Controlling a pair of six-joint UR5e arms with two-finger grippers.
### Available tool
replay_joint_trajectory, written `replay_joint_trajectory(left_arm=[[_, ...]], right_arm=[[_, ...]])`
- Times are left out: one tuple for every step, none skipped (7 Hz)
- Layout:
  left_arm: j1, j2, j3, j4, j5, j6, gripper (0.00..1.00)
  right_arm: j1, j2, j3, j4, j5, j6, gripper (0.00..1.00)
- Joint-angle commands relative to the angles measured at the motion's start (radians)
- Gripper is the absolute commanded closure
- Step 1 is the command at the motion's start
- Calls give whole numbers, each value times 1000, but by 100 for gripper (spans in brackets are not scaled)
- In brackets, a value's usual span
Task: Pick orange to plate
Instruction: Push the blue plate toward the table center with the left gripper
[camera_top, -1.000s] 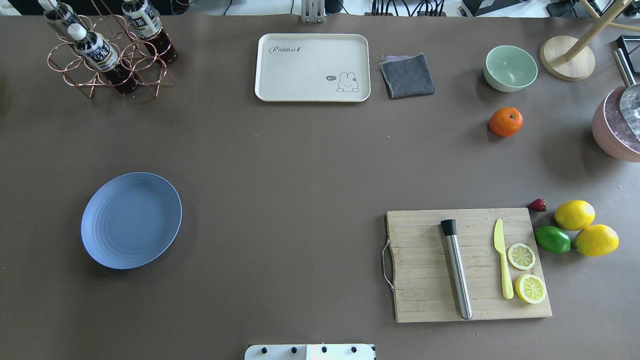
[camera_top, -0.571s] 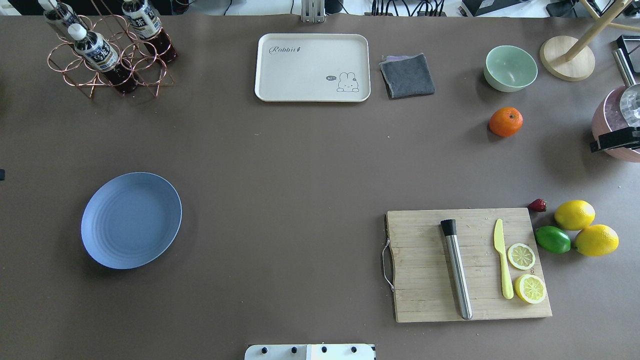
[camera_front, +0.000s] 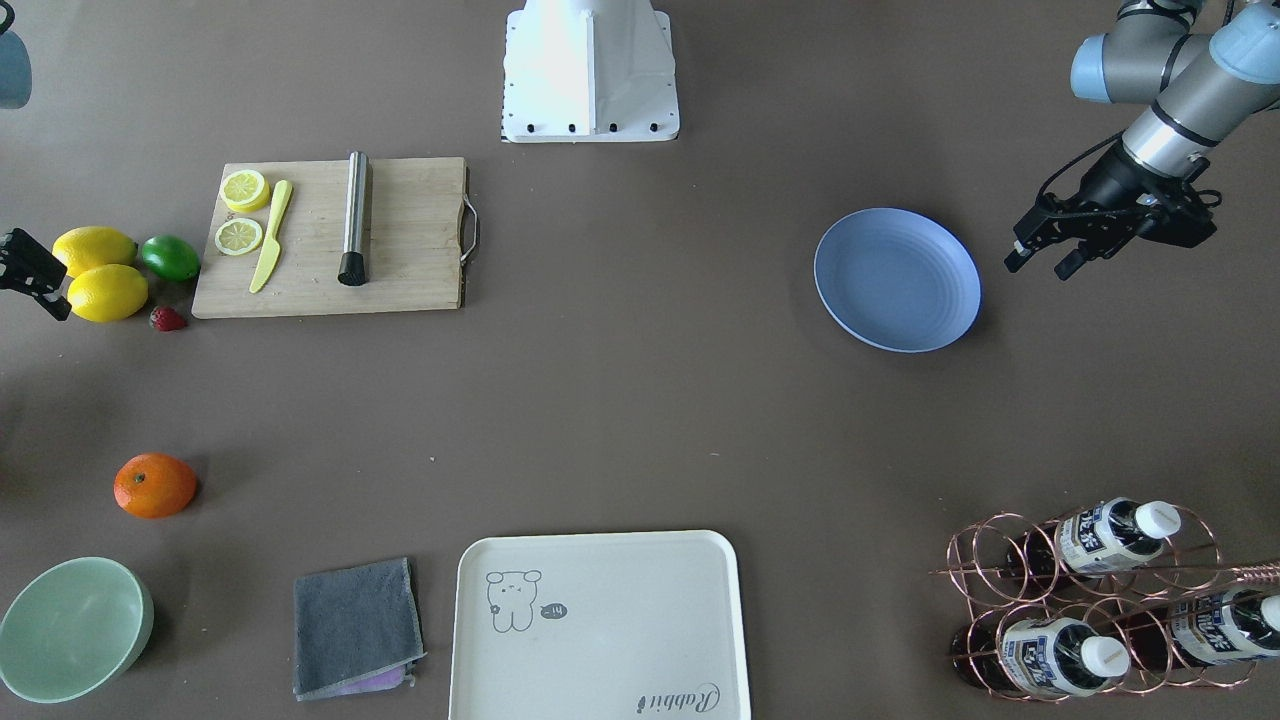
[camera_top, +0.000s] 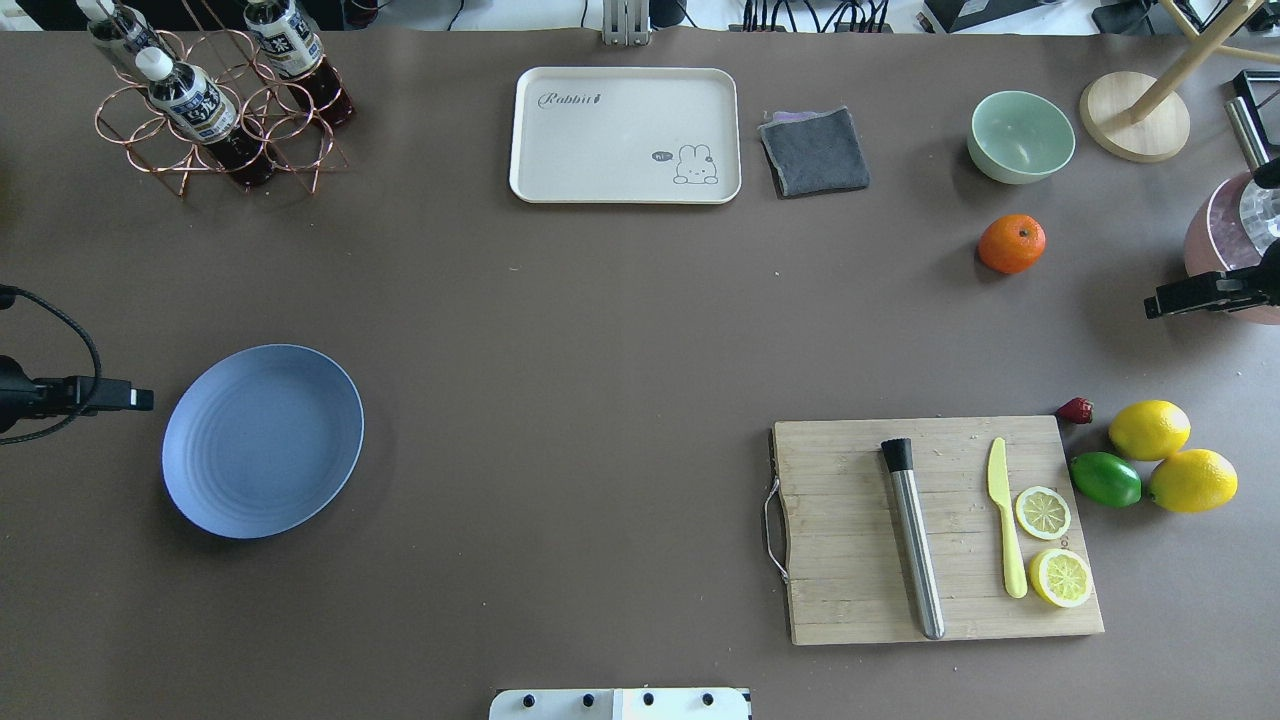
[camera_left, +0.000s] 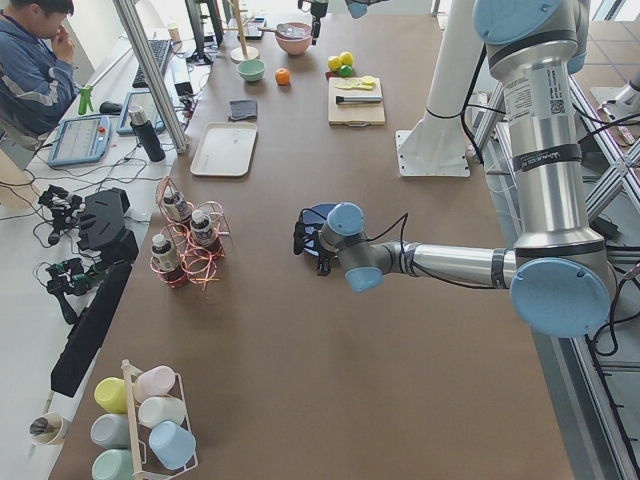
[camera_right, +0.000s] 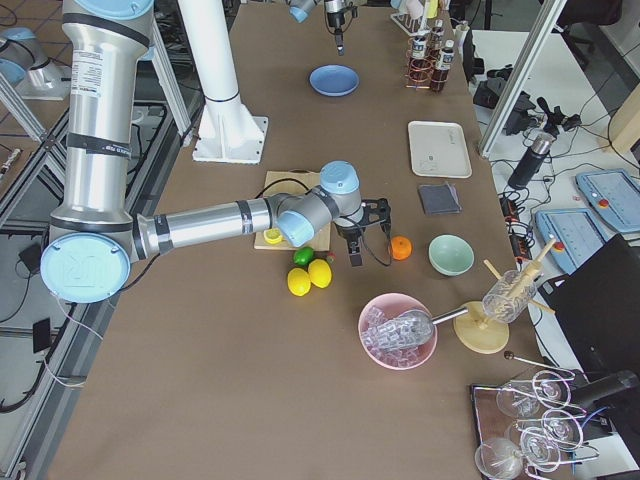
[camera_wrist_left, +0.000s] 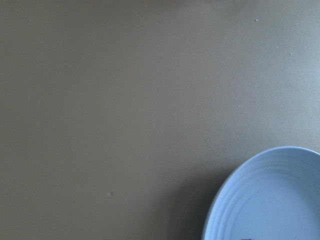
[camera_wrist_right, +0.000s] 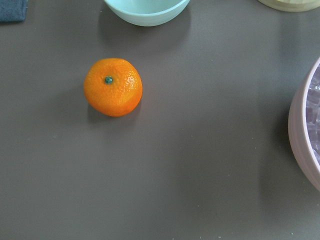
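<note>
Landmark: rectangular bamboo cutting board (camera_top: 840, 540), nearest the robot.
Plate: round periwinkle-blue ridged plate (camera_top: 262, 440), well left of the board.
Left gripper (camera_front: 1038, 268): fingers spread, released; just left of the plate, farther from the board.
Right gripper (camera_right: 368, 252): fingers spread, released; beyond the board's far-right corner.
Orange: small round bright-orange fruit (camera_top: 1012, 243), beyond the board's far edge, near the right gripper, untouched.

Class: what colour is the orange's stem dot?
Dark green; the orange shows best in the right wrist view.
</note>
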Motion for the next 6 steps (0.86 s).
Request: replay_joint_trajectory(left_arm=[[67, -13, 3, -1, 31, -3, 34], [100, -11, 9, -1, 48, -2, 40], [125, -13, 11, 0, 72, -3, 43], [125, -13, 12, 0, 72, 0, 55], [125, -14, 14, 0, 72, 0, 75], [125, -16, 34, -1, 72, 1, 92]], right_arm=[[-4, 5, 0, 1, -1, 0, 1], [-7, 5, 0, 1, -1, 0, 1], [-7, 5, 0, 1, -1, 0, 1], [-8, 5, -2, 1, -1, 0, 1], [-7, 7, 0, 1, -1, 0, 1], [-8, 5, 0, 1, 1, 0, 1]])
